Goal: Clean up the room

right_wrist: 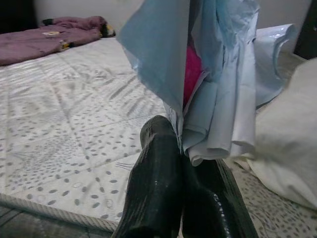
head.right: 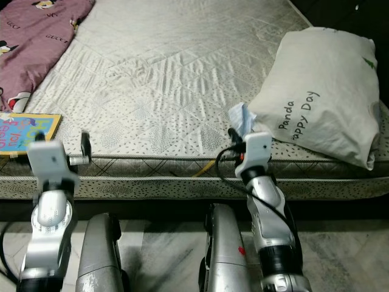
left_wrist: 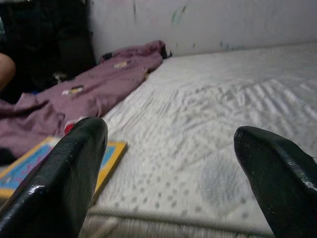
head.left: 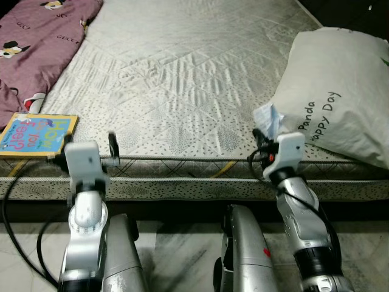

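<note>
Standing at the near edge of the bed [head.left: 182, 67], the robot faces a bare quilted mattress with both arms raised over its rim.

Right hand [right_wrist: 184, 163]: fingers pressed tight together, pinching a crumpled light-blue wrapper [right_wrist: 198, 79] with a patch of pink showing inside its folds. Seen from the head, the wrapper [head.left: 269, 121] sticks up just above the mattress edge at about 4 o'clock on the bed, just beside the lower corner of the white pillow [head.left: 340, 91].

Pillow: printed with the words "Panda Happy Day", lying at 3 o'clock on the mattress, tilted, one corner overhanging the near edge.

Left hand [left_wrist: 173, 163]: fingers spread wide, nothing between them, poised over the near edge at about 8 o'clock.

Book [head.left: 36, 134]: a yellow-bordered children's book with a blue cover, flat on the mattress at 8 o'clock, just beside the left hand, its near edge at the mattress rim.

Blanket [head.left: 36, 36]: purple, with cartoon mouse prints and lettering, bunched at 10 o'clock, well apart from the pillow; its lower fold lies near the book's far corner.

Tiled floor [head.left: 176, 243] below, with the robot's silver legs against the bed frame.
</note>
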### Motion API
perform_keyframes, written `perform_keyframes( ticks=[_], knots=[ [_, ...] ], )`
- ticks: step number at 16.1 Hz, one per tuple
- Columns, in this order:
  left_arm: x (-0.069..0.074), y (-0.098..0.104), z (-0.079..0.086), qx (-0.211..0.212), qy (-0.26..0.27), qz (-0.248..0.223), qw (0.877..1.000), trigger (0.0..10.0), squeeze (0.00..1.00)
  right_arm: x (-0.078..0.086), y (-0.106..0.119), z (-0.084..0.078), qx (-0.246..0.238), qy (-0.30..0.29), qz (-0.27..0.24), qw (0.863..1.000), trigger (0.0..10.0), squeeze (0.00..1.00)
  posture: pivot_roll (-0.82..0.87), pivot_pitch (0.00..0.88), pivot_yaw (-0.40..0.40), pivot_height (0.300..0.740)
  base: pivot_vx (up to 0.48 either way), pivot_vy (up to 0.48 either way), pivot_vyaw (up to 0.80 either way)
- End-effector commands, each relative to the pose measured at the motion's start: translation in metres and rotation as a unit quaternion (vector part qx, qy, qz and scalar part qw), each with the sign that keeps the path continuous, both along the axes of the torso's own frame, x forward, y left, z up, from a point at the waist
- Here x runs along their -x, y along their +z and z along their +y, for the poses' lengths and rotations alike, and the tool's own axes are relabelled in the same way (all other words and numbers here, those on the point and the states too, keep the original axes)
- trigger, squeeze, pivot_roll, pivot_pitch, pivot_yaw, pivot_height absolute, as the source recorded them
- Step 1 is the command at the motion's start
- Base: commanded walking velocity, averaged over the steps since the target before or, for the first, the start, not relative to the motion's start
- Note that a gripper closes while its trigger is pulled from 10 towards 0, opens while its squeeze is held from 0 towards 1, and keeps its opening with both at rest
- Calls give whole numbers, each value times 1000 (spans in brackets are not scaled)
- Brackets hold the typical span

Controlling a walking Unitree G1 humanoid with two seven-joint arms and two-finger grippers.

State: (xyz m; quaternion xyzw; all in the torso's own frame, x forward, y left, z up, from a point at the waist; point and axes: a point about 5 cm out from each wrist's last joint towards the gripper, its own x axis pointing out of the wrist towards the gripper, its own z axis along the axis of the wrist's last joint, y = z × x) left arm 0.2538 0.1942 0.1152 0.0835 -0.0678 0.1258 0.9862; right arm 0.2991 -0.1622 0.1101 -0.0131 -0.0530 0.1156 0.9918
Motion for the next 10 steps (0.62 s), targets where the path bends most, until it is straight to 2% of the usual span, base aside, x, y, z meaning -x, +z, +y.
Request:
perform_keyframes(
  ticks=[1, 2, 4, 8, 10],
  knots=[
    [1, 0, 2, -1, 0, -2, 1000, 10000, 0, 2, 6, 3, 6, 14, -8, 1000, 10000, 0, 5, 0, -43, 496, 0, 0, 0],
    [4, 0, 1, 0, -13, -3, 1000, 10000, 0, 4, 3, 4, 10, 23, 0, 1000, 10000, 0, 11, 0, -44, 496, 0, 0, 0],
    [11, -5, 2, -3, -20, 6, 1000, 10000, 0, 13, -7, 1, 49, 36, 8, 998, 10000, 0, 18, 0, -47, 496, 0, 0, 0],
    [24, -6, 14, -13, -6, 12, 1000, 10000, 0, 36, -13, -23, 57, 22, 47, 997, 10000, 0, 17, 0, -50, 496, 0, 0, 0],
    [28, -8, 9, -11, -10, 17, 1000, 10000, 0, 33, -5, -14, 38, 24, 37, 998, 10000, 0, 16, 0, -46, 496, 0, 0, 0]
  ],
)
